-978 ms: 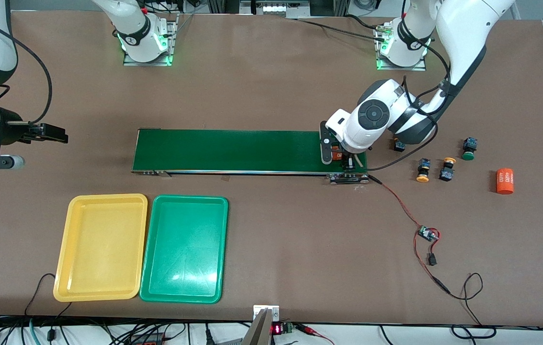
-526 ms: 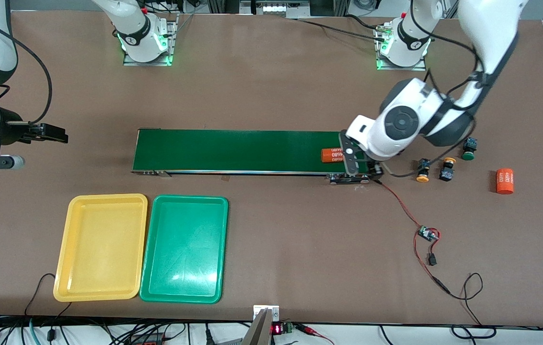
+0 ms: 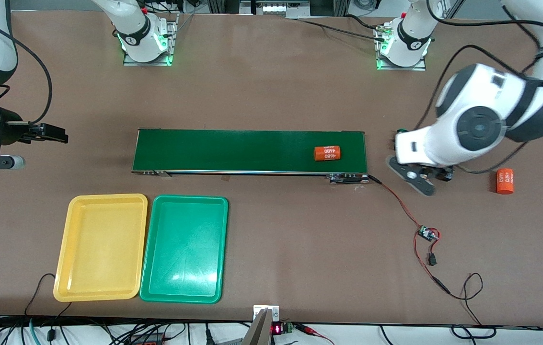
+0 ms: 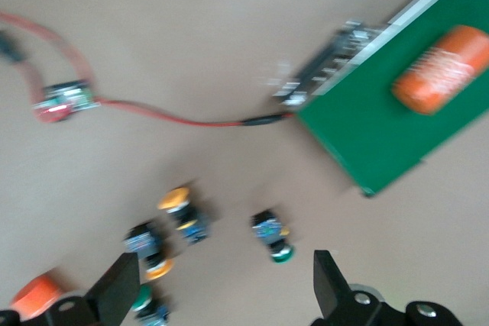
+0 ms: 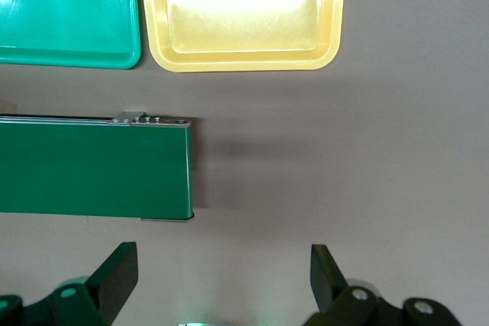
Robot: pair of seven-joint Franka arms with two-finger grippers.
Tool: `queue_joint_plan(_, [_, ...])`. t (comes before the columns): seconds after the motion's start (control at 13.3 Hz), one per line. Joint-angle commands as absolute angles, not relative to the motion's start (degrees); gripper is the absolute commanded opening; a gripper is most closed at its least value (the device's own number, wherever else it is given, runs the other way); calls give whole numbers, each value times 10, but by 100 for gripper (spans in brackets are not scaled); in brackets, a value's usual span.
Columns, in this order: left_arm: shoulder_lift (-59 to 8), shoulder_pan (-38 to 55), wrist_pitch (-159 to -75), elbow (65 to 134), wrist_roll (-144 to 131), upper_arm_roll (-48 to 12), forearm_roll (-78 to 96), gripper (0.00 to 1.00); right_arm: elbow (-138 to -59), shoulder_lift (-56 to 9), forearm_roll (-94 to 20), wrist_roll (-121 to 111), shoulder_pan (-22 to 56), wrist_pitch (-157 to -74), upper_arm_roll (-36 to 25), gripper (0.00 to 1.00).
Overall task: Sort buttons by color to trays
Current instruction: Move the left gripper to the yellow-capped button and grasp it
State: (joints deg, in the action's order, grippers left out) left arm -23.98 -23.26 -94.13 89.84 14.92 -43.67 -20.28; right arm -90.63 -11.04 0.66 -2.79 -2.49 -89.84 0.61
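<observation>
the left gripper (image 4: 218, 295) hangs with its jaws spread wide and empty over the four buttons (image 4: 187, 215), which sit in a loose cluster on the table at the conveyor belt (image 3: 249, 150)'s three o'clock, toward the left arm's end. an orange cylinder (image 3: 327, 153) lies on the belt near that end; another (image 3: 504, 181) rests on the table. the right gripper (image 5: 218, 284) waits, jaws wide and empty, above the belt's nine o'clock end. the yellow tray (image 3: 101, 247) and green tray (image 3: 185, 249) lie side by side at the belt's seven o'clock.
</observation>
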Motion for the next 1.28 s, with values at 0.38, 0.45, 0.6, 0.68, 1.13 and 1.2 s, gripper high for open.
queue_joint_plan(0.38, [-292,-273,-914,772,83,-410,-228,100,-899,-113,6,-36,-24,-891,6,100])
queue_joint_plan(0.45, [-291,-276,-914,787,18,-410,-227,100,-899,-113,6,-36,-24,-891,6,100])
queue_joint_plan(0.6, [-287,-281,-916,826,-87,-412,-227,100,-899,-113,6,-36,-24,-890,6,100])
queue_joint_plan(0.68, [-282,-291,-923,856,-117,-415,-227,100,-899,-113,6,-36,-24,-890,6,100])
queue_joint_plan(1.13, [-277,-408,-1090,1056,-163,-469,-227,100,-901,-113,6,-37,-24,-890,6,100])
queue_joint_plan(1.2, [-275,-435,-1131,1097,-191,-493,-228,100,-901,-113,6,-37,-24,-890,6,100])
